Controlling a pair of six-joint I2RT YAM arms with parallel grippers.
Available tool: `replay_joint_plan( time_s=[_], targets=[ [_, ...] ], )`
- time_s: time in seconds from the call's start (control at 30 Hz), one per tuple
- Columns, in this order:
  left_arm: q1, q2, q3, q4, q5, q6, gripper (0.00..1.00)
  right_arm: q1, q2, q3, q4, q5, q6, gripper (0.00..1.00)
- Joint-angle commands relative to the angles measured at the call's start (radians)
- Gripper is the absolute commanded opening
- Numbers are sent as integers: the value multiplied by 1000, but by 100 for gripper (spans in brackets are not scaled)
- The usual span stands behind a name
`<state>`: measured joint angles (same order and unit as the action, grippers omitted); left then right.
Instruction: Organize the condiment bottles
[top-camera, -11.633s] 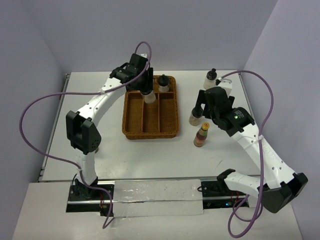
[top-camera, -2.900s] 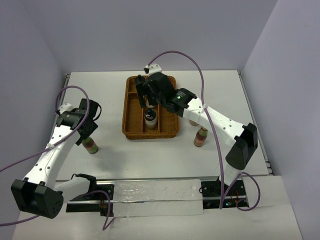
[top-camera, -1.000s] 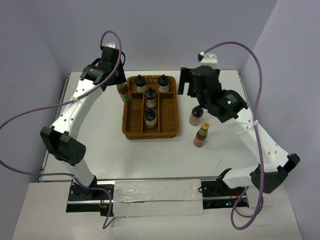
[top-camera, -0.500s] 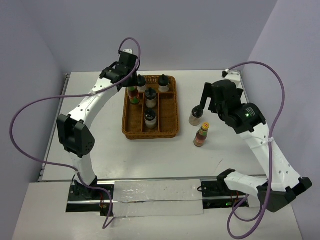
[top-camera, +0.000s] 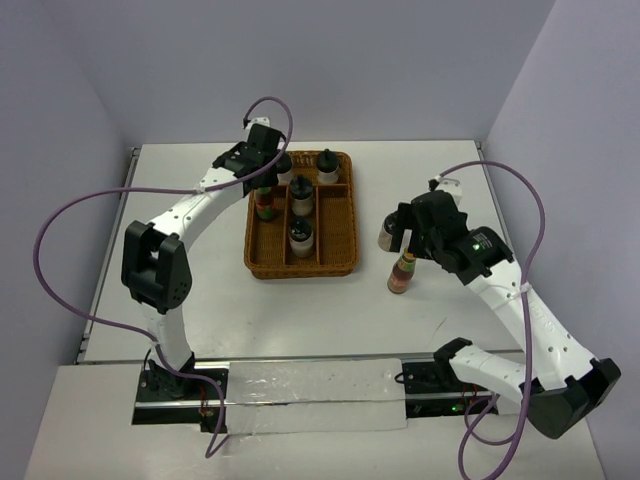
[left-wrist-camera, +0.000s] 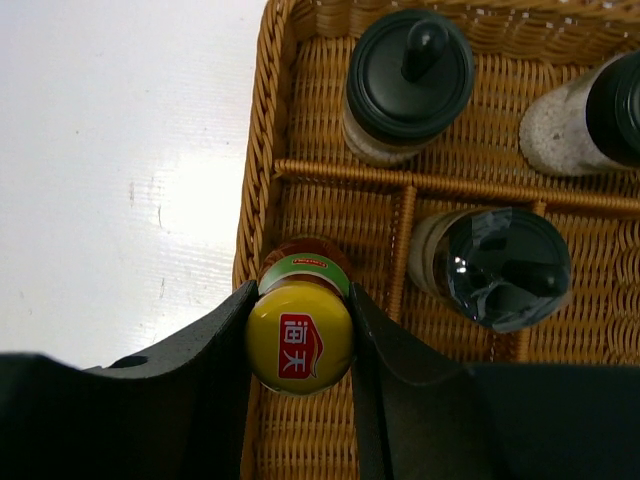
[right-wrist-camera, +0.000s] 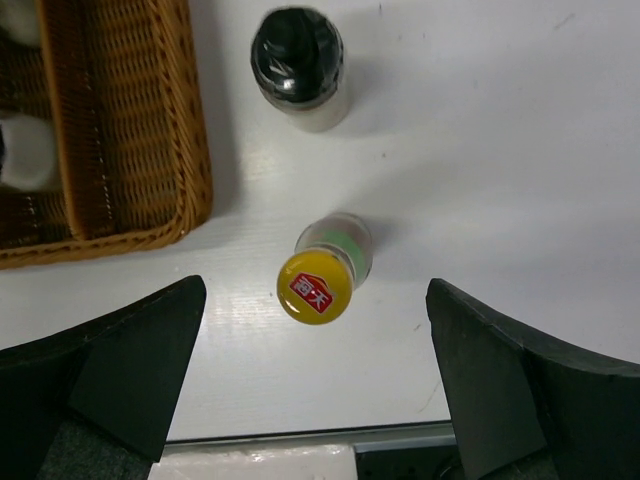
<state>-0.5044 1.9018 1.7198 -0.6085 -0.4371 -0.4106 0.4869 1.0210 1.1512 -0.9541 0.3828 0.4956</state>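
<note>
While left gripper (left-wrist-camera: 300, 318) clamps yellow-capped bottle (left-wrist-camera: 300, 345) over tray (left-wrist-camera: 262, 150) | right gripper (right-wrist-camera: 315, 292) spread wide above second bottle (right-wrist-camera: 318, 283)

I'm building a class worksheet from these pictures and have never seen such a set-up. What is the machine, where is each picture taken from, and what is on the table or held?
It is two white robot arms bolted to a table, each ending in a two-finger gripper. One picture looks down from above; the other two come from cameras on the wrists. The left gripper is shut on a yellow-capped bottle over the wicker tray, which holds four black-capped bottles. The right gripper hangs open above a second yellow-capped bottle and a loose black-capped bottle on the table.
</note>
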Motion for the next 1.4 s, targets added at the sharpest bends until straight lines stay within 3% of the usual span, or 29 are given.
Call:
replay_joint_plan(
  time_s=[0.0,0.1,0.2,0.23,0.3,0.4,0.6,1.03,1.17,1.2,1.23,1.27,1.37],
  targets=[
    [-18,-29,-35,178,-50,-12,10,13,-61,-73,87,-8,70,99],
    [-19,-30,-56,180,-56,-24,10,24,-72,-146,135,9,88,98],
    [-19,-26,-63,170,-58,-34,23,27,-77,-195,179,36,97,98],
    [-19,-27,-68,165,-57,-36,33,28,-75,-209,203,51,98,97],
    [-19,-34,-76,166,-53,-37,64,29,-69,-231,232,61,98,95],
    [-20,-44,-71,155,-56,-38,96,27,-58,-256,260,82,94,92],
    [-22,-62,-25,113,-66,-33,99,30,-31,-269,305,106,78,84],
    [-22,-149,137,-4,-141,-23,99,29,-27,-326,327,110,93,57],
    [-23,-186,134,2,-164,-16,99,32,-37,-325,323,129,97,40],
    [-23,-197,133,3,-170,-11,99,31,-39,-319,321,132,95,32],
    [-22,-201,134,-1,-175,-10,99,34,-40,-303,315,136,95,16],
    [-22,-202,135,-2,-179,-10,99,35,-41,-298,308,140,95,10],
    [-22,-192,169,-45,-195,-16,99,60,-28,-183,254,161,74,9]
  ],
)
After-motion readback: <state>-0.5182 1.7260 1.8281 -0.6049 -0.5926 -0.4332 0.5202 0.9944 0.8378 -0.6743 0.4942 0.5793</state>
